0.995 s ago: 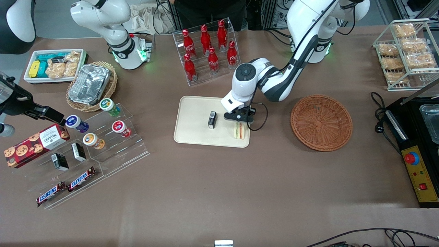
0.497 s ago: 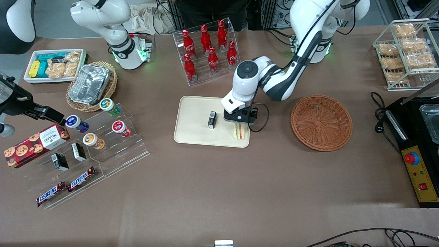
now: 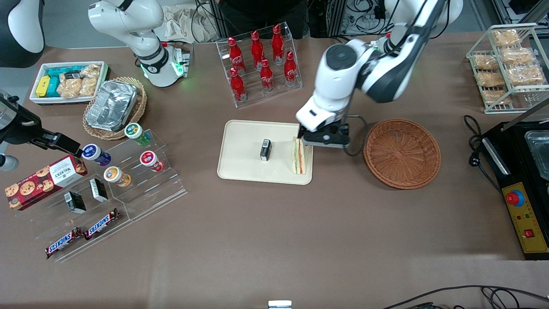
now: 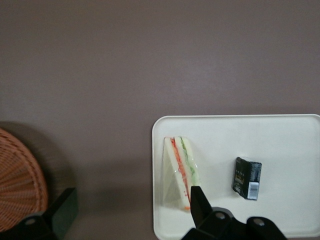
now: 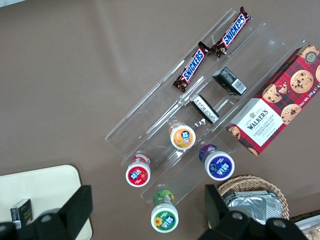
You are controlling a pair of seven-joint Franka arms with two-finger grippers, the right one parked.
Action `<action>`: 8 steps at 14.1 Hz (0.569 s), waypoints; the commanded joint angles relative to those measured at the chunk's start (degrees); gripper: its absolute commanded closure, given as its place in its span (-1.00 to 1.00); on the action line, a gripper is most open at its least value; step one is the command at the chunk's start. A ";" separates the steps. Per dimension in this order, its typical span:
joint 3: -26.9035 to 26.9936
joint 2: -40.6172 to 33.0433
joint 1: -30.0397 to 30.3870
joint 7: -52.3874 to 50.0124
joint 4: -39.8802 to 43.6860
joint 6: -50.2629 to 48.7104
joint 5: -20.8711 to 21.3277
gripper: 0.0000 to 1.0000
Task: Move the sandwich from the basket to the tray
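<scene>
Front view first: the sandwich (image 3: 299,156) stands on edge on the tray (image 3: 240,133), right at the short rim nearest the basket (image 3: 402,153), with its striped filling edge facing up. A small dark packet (image 3: 265,149) sits near the middle of the tray, apart from the sandwich. The basket looks empty from here, so I'd judge the placing itself is done and what's left is getting the arm away cleanly. The gripper (image 3: 324,138) hangs above the gap between tray and basket, well clear of the sandwich, and I can see nothing touching the bread. In the left wrist view the two dark fingers (image 4: 62,210) are spread wide with bare table and tray edge between them and nothing in their grasp; the sandwich (image 4: 179,172) lies on the tray (image 4: 280,135) close to one fingertip, the basket (image 4: 20,185) close to the other. To finish well, I'd say the arm can now swing off sideways, since it has already lifted well above the sandwich and won't brush it. As for the pose, the left arm reaches in from its base with the elbow high, the wrist pointing straight down, and the hand's cable looping toward the basket.
</scene>
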 commanded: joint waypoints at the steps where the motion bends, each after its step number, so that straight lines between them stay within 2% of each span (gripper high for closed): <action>1: -0.38 -2.33 4.28 4.07 5.65 -9.13 -2.53 -0.99; 4: -0.39 -4.09 7.72 4.42 10.85 -14.60 -2.53 -0.99; 8: 0.40 -6.47 8.77 4.77 11.13 -15.76 -0.95 -0.99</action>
